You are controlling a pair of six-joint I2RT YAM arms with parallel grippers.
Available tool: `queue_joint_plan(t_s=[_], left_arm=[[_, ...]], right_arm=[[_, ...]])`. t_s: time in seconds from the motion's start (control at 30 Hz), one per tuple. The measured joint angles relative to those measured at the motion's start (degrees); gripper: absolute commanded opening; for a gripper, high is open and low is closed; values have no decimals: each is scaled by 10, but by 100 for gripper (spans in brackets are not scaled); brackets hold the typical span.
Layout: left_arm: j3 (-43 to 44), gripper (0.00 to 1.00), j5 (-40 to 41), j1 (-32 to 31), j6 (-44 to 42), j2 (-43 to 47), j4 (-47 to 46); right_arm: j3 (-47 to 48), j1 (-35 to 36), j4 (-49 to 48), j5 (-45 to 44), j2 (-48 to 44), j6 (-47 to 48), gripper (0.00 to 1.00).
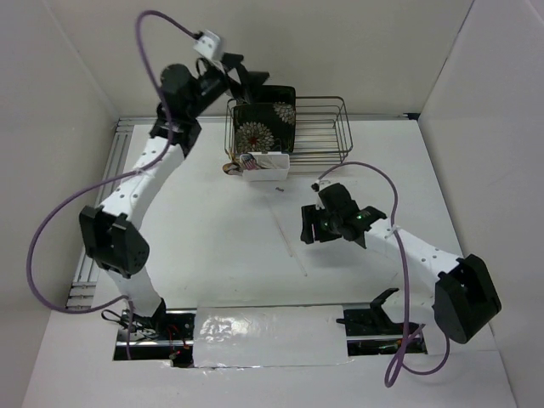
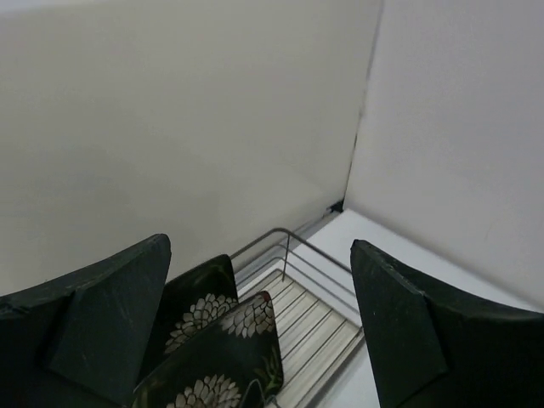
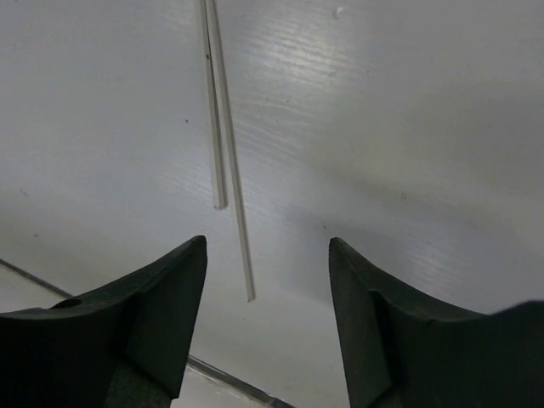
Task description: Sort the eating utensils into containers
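Two pale chopsticks (image 3: 219, 127) lie side by side on the white table, and show faintly in the top view as chopsticks (image 1: 285, 228). My right gripper (image 3: 265, 255) hovers over their near ends, open, with nothing between its fingers. It sits mid-table as the right gripper (image 1: 306, 226) in the top view. The small white tub (image 1: 270, 172) stands against the front of the wire rack, with utensil ends (image 1: 247, 161) poking out at its left. My left gripper (image 2: 259, 255) is open and empty, raised above the rack's left end, and appears as the left gripper (image 1: 246, 81) from above.
A dark wire rack (image 1: 321, 127) stands at the back of the table and holds two black floral plates (image 2: 212, 340) upright at its left end. Walls close in behind and to the right. A small dark speck (image 1: 279, 189) lies just in front of the tub.
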State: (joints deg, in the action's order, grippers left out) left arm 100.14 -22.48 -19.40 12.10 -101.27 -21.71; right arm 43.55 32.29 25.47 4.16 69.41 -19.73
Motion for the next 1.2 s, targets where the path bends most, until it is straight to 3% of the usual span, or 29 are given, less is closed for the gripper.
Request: queue_joint_plan(t_s=[0.07, 0.17, 0.47, 0.7, 0.93, 1.07, 1.17, 1.2], left_arm=[[43, 100, 18, 19, 23, 32, 70], [38, 100, 34, 55, 56, 111, 151], [-183, 100, 53, 95, 105, 335, 326], [-305, 100, 66, 127, 122, 413, 445], [-329, 100, 63, 140, 127, 452, 490], [-330, 100, 59, 142, 136, 453, 497], [-340, 97, 52, 143, 138, 457, 501], [-346, 95, 49, 143, 139, 458, 501]], right_arm=[[-2, 9, -1, -3, 7, 1, 54], [-4, 47, -6, -10, 35, 1, 51], [-24, 109, -18, -32, 72, -5, 47], [-38, 149, -21, -50, 85, -19, 44], [-39, 171, -23, -83, 121, -34, 37], [-28, 174, -29, -98, 137, -45, 29], [-20, 175, -37, -108, 150, -49, 0], [-18, 176, -40, -110, 154, -50, 0]])
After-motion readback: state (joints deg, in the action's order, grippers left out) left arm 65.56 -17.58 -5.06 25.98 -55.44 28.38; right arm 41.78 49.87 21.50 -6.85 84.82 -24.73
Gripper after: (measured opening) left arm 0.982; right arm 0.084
